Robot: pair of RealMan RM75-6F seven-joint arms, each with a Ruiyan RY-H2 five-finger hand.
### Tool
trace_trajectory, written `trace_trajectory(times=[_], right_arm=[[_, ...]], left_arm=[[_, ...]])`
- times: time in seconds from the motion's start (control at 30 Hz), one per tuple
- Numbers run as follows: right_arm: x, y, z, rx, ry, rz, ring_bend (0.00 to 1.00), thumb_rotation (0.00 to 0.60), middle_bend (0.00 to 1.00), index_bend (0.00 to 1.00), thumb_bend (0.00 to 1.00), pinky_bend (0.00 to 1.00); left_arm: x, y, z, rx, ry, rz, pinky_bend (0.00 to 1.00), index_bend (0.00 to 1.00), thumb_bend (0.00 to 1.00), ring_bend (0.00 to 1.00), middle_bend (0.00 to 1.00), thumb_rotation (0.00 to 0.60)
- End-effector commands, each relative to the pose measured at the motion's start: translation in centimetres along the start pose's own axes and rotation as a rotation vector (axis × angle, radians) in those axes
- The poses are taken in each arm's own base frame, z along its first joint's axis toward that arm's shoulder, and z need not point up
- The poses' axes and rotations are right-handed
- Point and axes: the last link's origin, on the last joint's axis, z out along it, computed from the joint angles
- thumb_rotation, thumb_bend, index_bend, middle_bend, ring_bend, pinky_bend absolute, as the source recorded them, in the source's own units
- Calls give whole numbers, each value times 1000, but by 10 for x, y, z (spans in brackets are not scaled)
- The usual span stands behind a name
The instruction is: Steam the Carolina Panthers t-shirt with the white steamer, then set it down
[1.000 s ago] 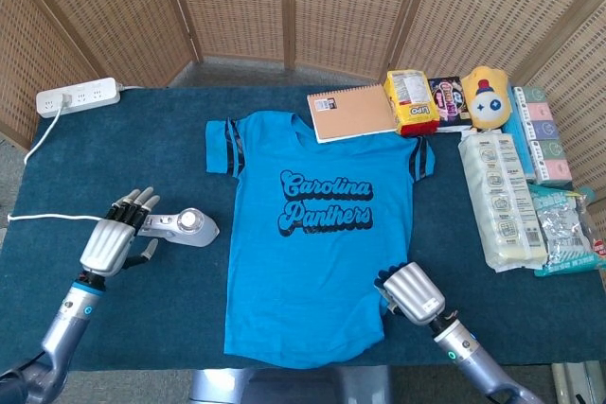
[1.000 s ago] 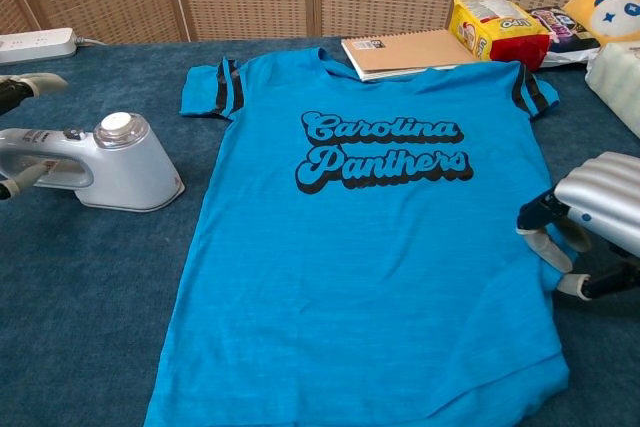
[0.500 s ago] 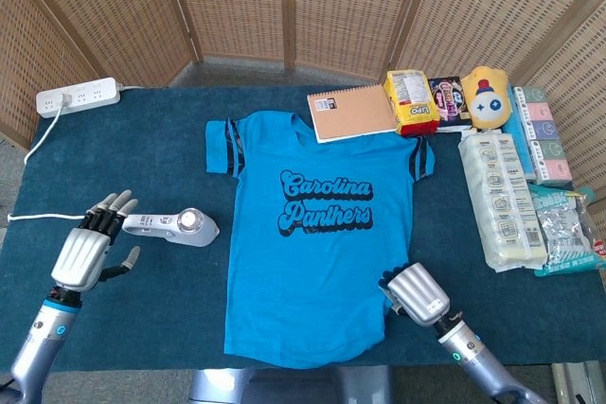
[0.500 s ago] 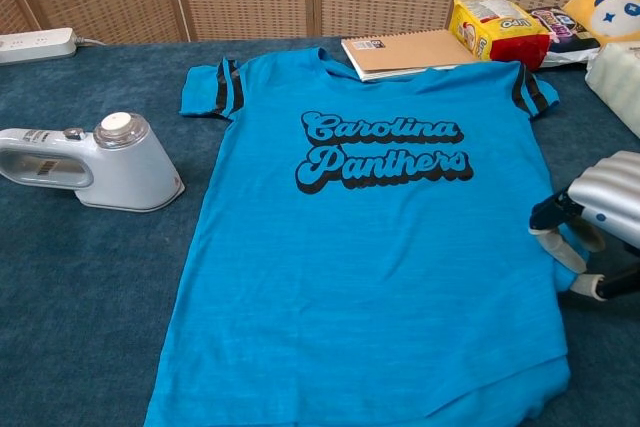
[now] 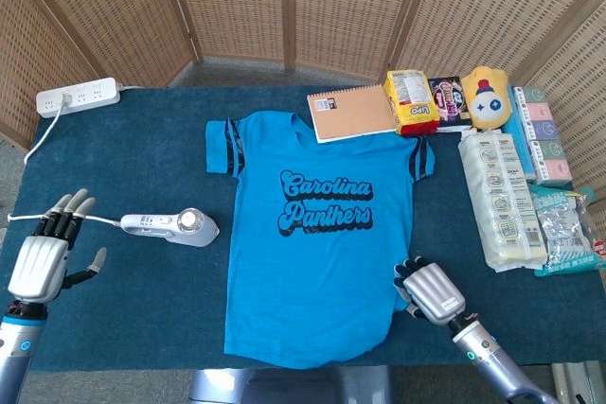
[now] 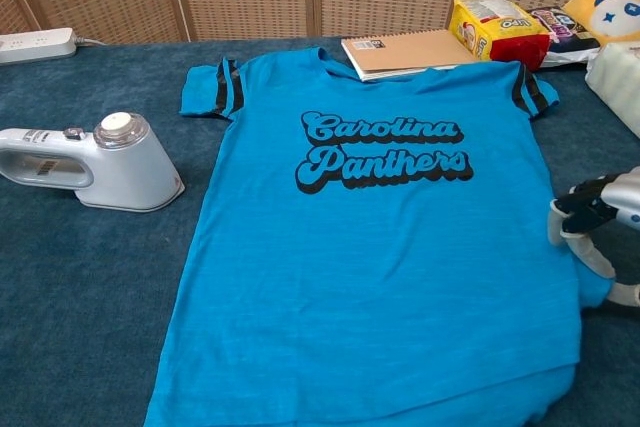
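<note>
The blue Carolina Panthers t-shirt (image 5: 312, 262) (image 6: 380, 247) lies flat, print up, in the middle of the dark blue table. The white steamer (image 5: 175, 226) (image 6: 100, 159) rests on the table to the shirt's left, with nothing touching it. My left hand (image 5: 40, 262) hovers well left of the steamer, fingers spread and empty; the chest view does not show it. My right hand (image 5: 431, 292) (image 6: 600, 232) sits at the shirt's lower right hem. Its fingers curl down onto the fabric edge, and a bit of blue cloth shows under them.
A power strip (image 5: 79, 96) (image 6: 35, 44) lies at the far left corner, and a white cord (image 5: 57, 219) runs to the steamer. A notebook (image 5: 352, 113), a yellow snack pack (image 5: 410, 101), a plush toy (image 5: 485, 96) and stacked packages (image 5: 502, 201) crowd the back right.
My left hand let go of the steamer's handle and drew back left and toward me, still open. My right hand slid right, and the shirt's lower right hem shifted right with it.
</note>
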Motion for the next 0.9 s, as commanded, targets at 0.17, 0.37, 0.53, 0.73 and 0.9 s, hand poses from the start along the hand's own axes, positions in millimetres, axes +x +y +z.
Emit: trace_trajectory(times=[0.17, 0.37, 0.53, 0.73, 0.9], right_arm=[[6, 6, -5, -34, 2, 21, 138, 600, 230, 173, 339, 173], [8, 12, -9, -65, 18, 24, 94, 600, 185, 105, 299, 119], [11, 19, -13, -86, 31, 25, 90, 600, 182, 101, 295, 113], [15, 30, -19, -115, 38, 27, 91, 600, 182, 101, 297, 113], [22, 41, -27, -161, 82, 48, 96, 600, 193, 104, 305, 116]], left_arm=[[2, -1, -2, 10, 28, -23, 130, 0, 397, 0, 0, 361], [3, -1, -1, 20, 38, -31, 130, 0, 396, 0, 0, 357], [8, -3, 0, 27, 52, -26, 130, 0, 396, 0, 0, 357], [13, -8, -4, 51, 58, -27, 130, 0, 395, 0, 0, 357], [21, -17, -14, 89, 46, -15, 145, 0, 395, 0, 0, 357]])
